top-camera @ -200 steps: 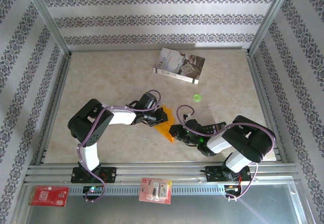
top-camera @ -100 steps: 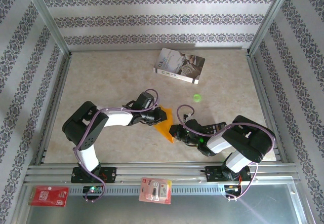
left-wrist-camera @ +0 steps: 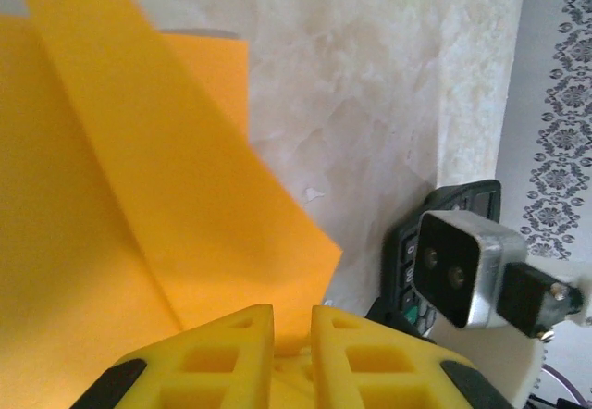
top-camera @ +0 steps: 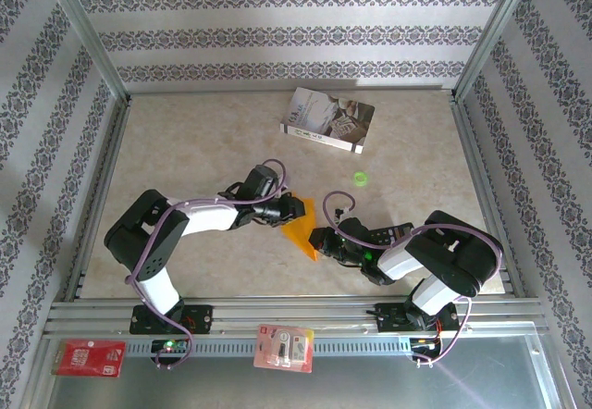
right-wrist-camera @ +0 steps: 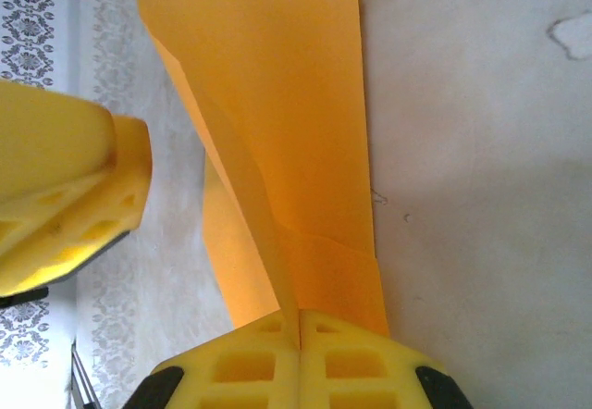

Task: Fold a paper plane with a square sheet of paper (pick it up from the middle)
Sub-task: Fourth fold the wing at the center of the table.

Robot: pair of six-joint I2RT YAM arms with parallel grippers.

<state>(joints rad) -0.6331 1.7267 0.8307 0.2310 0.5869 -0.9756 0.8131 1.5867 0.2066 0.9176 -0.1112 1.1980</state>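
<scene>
The orange sheet of paper (top-camera: 302, 231), partly folded, lies just left of the table's middle. My right gripper (top-camera: 320, 241) is shut on its near end; in the right wrist view the paper (right-wrist-camera: 277, 104) rises as a creased flap out of the closed jaws (right-wrist-camera: 299, 321). My left gripper (top-camera: 294, 211) sits at the paper's left side. In the left wrist view its yellow fingers (left-wrist-camera: 292, 315) stand a narrow gap apart over the paper (left-wrist-camera: 139, 196), and no edge shows between them. One left finger (right-wrist-camera: 65, 196) shows in the right wrist view.
A grey-white book (top-camera: 328, 119) lies at the back. A small green disc (top-camera: 360, 179) sits right of centre. A black calculator (top-camera: 388, 235) lies under the right arm. A red card (top-camera: 88, 357) and a blister pack (top-camera: 284, 347) rest on the front rail.
The left arm's elbow has swung out to the left and its fingers have parted slightly. The right gripper and the paper have stayed put.
</scene>
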